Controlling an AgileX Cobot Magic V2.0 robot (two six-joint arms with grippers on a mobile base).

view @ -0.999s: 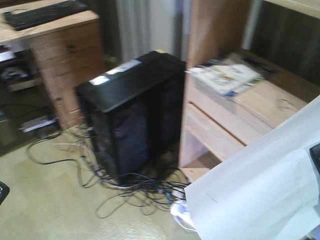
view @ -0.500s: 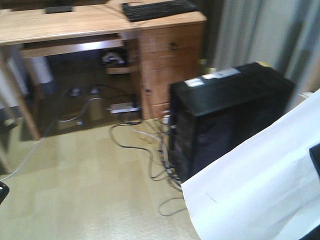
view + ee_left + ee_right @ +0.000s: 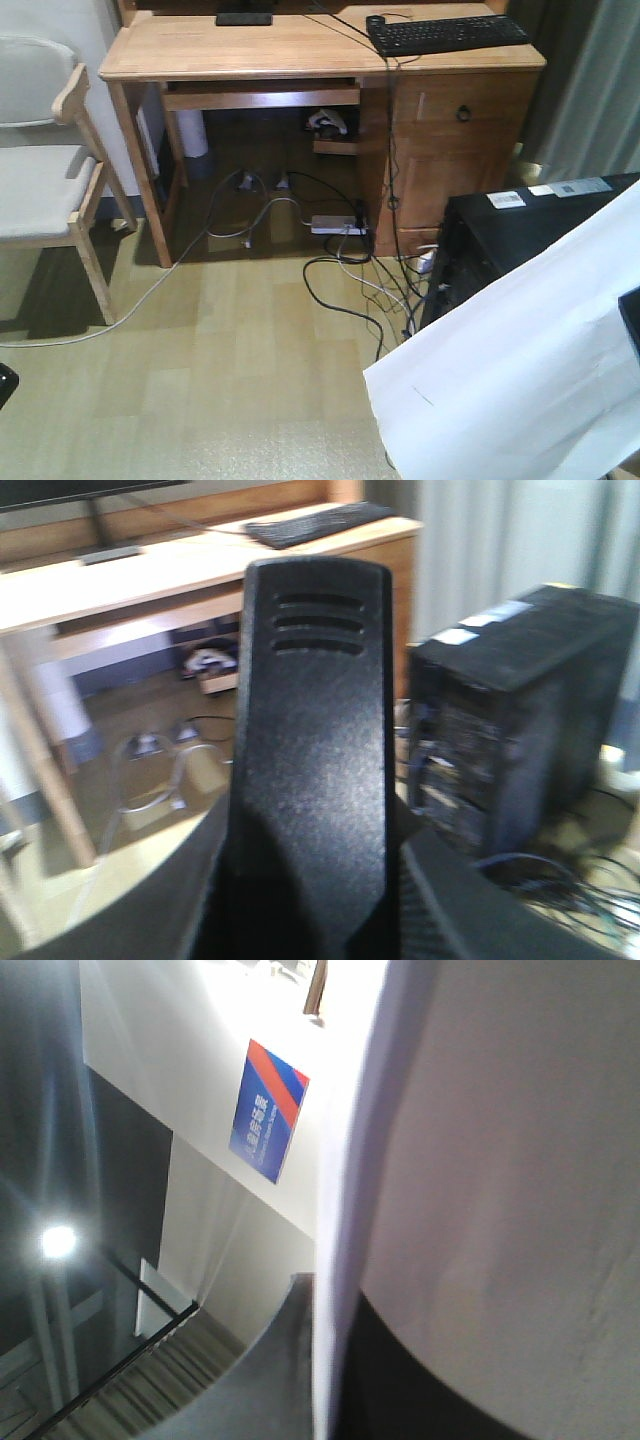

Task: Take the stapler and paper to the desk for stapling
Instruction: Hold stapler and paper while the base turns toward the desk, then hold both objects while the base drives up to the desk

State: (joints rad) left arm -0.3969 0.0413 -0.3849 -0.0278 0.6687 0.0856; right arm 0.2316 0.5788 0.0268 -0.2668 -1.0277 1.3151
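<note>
Exterior front-facing view: the paper (image 3: pixel 520 370) hangs aloft at lower right above the floor (image 3: pixel 230 370), in front of the computer tower (image 3: pixel 500 235) and well apart from the counter (image 3: pixel 250 50), whose right corner carries a keyboard (image 3: pixel 450 33). The left fingers (image 3: pixel 470 905) are clamped on the stapler (image 3: pixel 312 740), and the right fingers (image 3: pixel 400 1390) pinch the paper's edge.

Pale vinyl floor (image 3: pixel 200 380), wooden chair (image 3: pixel 40 190) at left, grey curtain (image 3: pixel 590 100); black computer tower (image 3: pixel 500 240)

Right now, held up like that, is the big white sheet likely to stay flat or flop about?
Probably floppy: the paper spans the air mostly unsupported and shows faint creases. Likely very light, so quick moves could make it flutter. Its edge looks thin in the right wrist view, so it may tear easily.
</note>
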